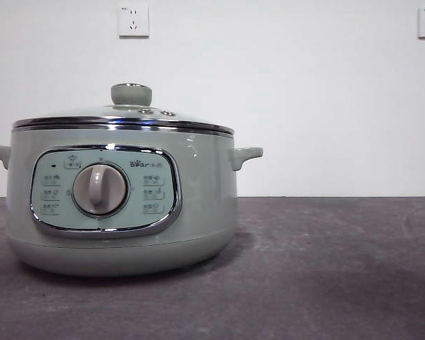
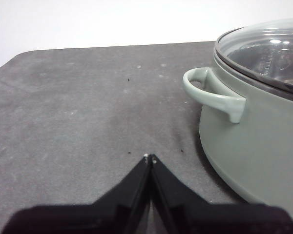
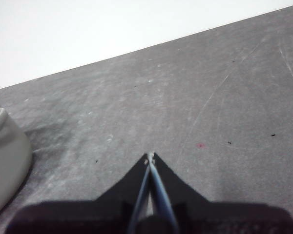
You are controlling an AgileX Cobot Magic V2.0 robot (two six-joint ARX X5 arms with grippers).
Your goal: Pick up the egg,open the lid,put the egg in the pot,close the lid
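Beside the pot (image 2: 254,146), lid (image 1: 124,117) on, my left gripper (image 2: 150,157) and right gripper (image 3: 150,156) rest pinched together, empty; with no egg visible, I risk groping blindly.

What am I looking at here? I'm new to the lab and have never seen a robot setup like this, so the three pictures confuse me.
This is a two-armed robot at a table, photographed by three cameras at once. The front view looks level across the dark grey table at a pale green electric pot, its glass lid closed, with a green knob on top. The other two pictures come from cameras on the arms' wrists. The black wedge in each is that arm's gripper. The left gripper is shut and empty, waiting beside one of the pot's side handles. The right gripper is also shut and empty, over bare table, with only the pot's edge in sight. Nothing is held. No egg shows in any picture.
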